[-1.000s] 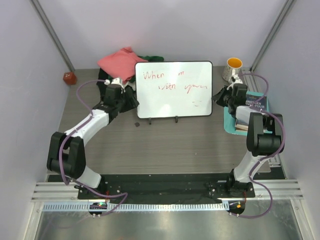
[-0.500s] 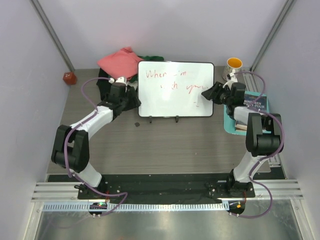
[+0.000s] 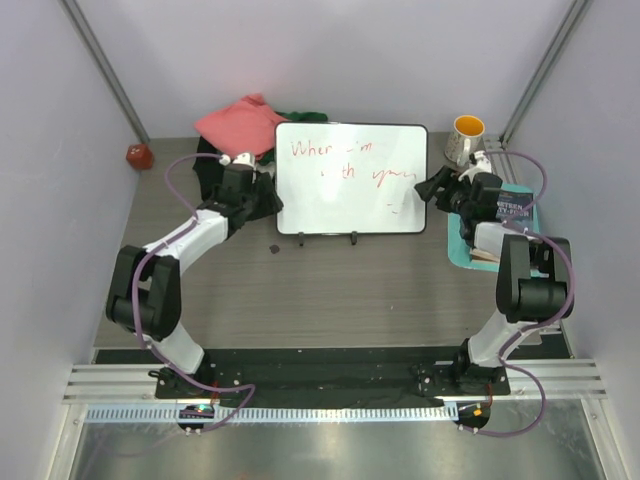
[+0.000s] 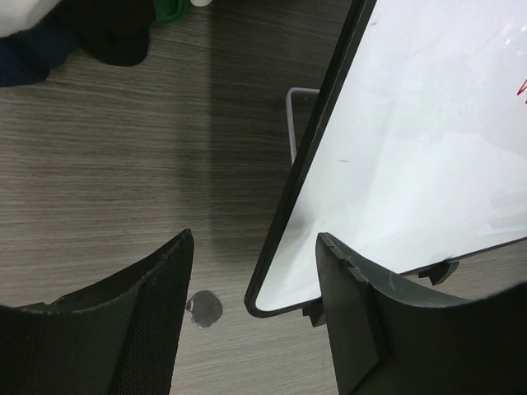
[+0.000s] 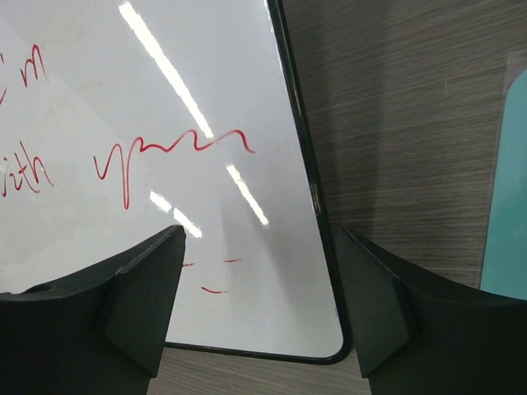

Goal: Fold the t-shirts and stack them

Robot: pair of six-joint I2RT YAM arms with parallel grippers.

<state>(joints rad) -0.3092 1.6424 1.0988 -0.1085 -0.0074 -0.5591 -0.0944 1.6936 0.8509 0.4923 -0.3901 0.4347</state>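
The white board (image 3: 350, 180) with red writing is standing propped on its small feet in the middle of the table (image 3: 330, 300), and everything else is sitting around it. The left gripper (image 4: 254, 243) is reaching in at the board's lower left corner. Its two fingers are standing well apart, with the board's dark edge showing in the gap between them, and they are clasping nothing. The right gripper (image 5: 259, 234) is facing the board's right edge, close to the lower right corner, with its fingers spread wide and nothing in them. The t-shirts (image 3: 245, 138) are lying in a heap behind the board's upper left corner. The salmon-pink shirt (image 3: 235, 122) is lying on top, the dark green shirt (image 3: 303, 117) is peeking out just behind the board's top edge, and black cloth (image 3: 207, 158) is spilling out beside the board's left edge, near the left gripper. A mug (image 3: 466, 135) is standing behind the board's upper right corner. A teal tray (image 3: 460, 252) is lying to the board's right. A red object (image 3: 138, 155) is sitting well to the board's left, and a dark fleck (image 3: 273, 249) is lying just in front of its lower left corner.
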